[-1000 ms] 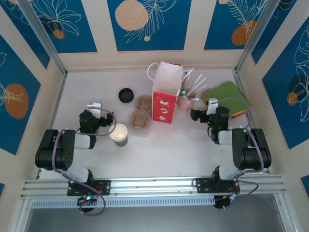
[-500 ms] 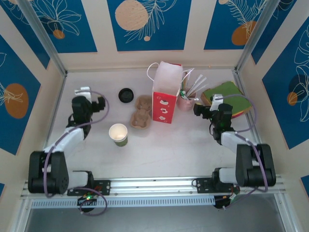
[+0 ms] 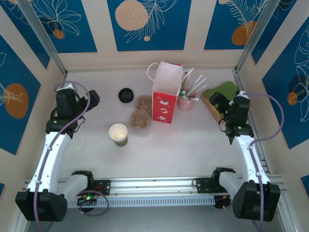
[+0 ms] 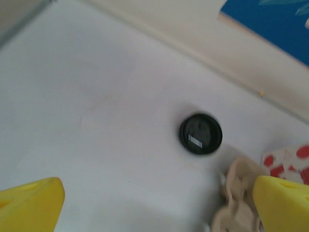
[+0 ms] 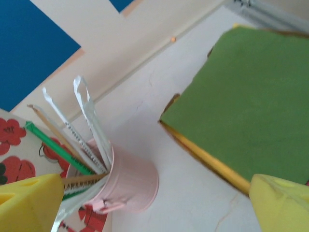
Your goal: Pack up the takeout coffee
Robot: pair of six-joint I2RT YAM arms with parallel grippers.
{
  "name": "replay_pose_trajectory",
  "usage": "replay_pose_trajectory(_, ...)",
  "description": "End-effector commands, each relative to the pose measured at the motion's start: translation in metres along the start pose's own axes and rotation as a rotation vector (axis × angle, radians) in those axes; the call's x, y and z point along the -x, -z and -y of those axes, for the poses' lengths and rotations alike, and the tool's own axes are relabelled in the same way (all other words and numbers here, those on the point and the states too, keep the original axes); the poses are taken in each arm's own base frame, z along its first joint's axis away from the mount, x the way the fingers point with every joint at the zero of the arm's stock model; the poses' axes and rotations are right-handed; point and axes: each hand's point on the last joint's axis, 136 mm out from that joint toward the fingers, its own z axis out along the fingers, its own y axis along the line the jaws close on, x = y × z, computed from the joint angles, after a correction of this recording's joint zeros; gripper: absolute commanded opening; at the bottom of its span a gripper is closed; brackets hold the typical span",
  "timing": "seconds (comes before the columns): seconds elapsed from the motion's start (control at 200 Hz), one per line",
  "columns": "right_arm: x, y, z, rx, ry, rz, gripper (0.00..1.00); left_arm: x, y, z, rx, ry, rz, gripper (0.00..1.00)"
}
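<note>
**Both claws spread, cup uncapped**

Left gripper (image 4: pixel 157 205) jaws wide apart, holding nothing. Right gripper (image 5: pixel 159 205) the same, by the pink straw holder (image 5: pixel 126 183). Green cup (image 3: pixel 118 134), open-topped, stands at 8 o'clock of red-and-white bag (image 3: pixel 164 105). Black lid (image 3: pixel 126 94) lies at cup's 12 o'clock.

Bright, even light, soft faint shadows; left wrist view blurred, yellow fingers (image 4: pixel 29 203) out of focus.

Pink bucket (image 5: pixel 126 186) of straws (image 5: pixel 91 122) stands near green-topped paper stack (image 5: pixel 251 111).
</note>
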Motion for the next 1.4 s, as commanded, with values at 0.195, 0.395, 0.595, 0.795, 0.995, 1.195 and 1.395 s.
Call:
replay_pose_trajectory(0.195, -0.024, 0.031, -0.044, 0.181, -0.087, -0.172, 0.99, -0.070, 0.036, -0.027, 0.168, 0.034, -0.350, 0.98)
replay_pose_trajectory(0.395, -0.042, 0.039, -0.066, 0.212, -0.022, -0.272, 0.99, -0.097, 0.050, -0.024, 0.153, -0.092, -0.516, 1.00)
replay_pose_trajectory(0.595, -0.073, 0.056, -0.104, 0.272, 0.170, -0.342, 0.99, -0.104, 0.065, -0.019, 0.075, -0.171, -0.536, 1.00)
replay_pose_trajectory(0.795, -0.115, 0.079, -0.146, 0.328, 0.441, -0.392, 0.99, -0.102, 0.074, -0.015, 0.040, -0.206, -0.513, 1.00)
replay_pose_trajectory(0.995, -0.150, 0.089, -0.169, 0.361, 0.584, -0.464, 0.99, -0.110, 0.077, -0.011, 0.019, -0.220, -0.567, 0.83)
replay_pose_trajectory(1.195, -0.170, 0.094, -0.186, 0.414, 0.665, -0.474, 0.99, -0.126, 0.073, 0.001, 0.019, -0.234, -0.635, 0.67)
replay_pose_trajectory(1.395, -0.175, 0.099, -0.195, 0.451, 0.724, -0.455, 0.99, -0.143, 0.063, 0.014, 0.071, -0.292, -0.678, 0.57)
